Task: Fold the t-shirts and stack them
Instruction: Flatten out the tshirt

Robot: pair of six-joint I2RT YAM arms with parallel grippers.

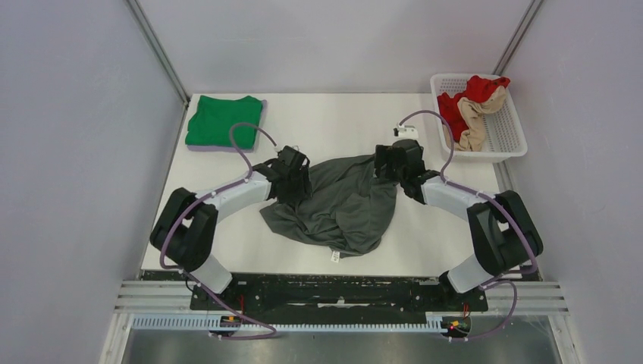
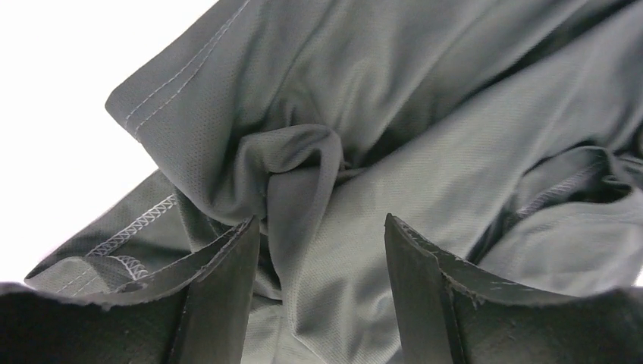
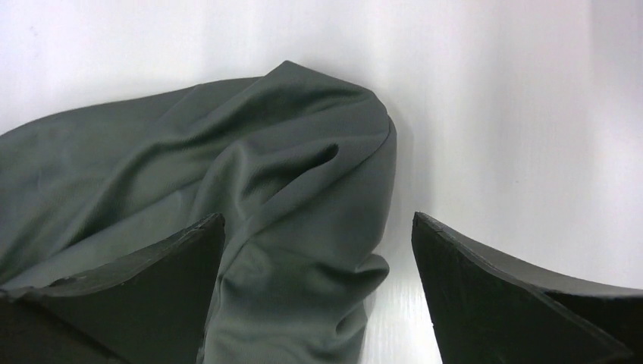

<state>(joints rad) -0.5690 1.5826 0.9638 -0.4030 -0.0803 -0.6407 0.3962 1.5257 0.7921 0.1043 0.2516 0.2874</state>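
two end effectors point(image 1: 292, 191) point(image 1: 393, 171), five t-shirts point(image 1: 341, 212) point(image 1: 221, 120), one basket point(image 1: 506, 136)

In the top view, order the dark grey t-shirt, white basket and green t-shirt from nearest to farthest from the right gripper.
From the right gripper:
1. dark grey t-shirt, just under it, centre.
2. white basket, far right corner.
3. green t-shirt, far left corner.
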